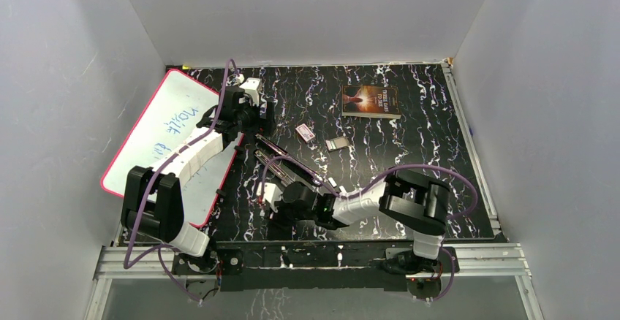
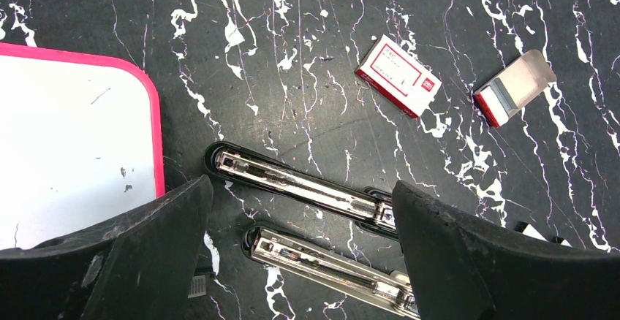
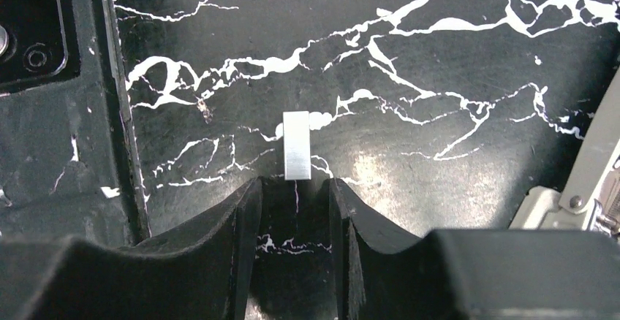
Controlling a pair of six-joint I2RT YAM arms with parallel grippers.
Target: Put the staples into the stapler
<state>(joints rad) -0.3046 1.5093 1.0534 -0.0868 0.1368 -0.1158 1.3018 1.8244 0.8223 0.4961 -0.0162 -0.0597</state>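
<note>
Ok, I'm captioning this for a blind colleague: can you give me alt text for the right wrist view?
A short silvery-white strip of staples lies flat on the black, white-veined tabletop, just ahead of the right gripper. Its two black fingers stand apart, and the strip is not pinched between them.

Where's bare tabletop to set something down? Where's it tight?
Free: right side of the black marbled table, from the brown paperback book out to the right edge; also the far strip just left of that book. Crowded: centre-left, around the two opened staplers, white-and-red staple box and opened small cardboard box.
</note>
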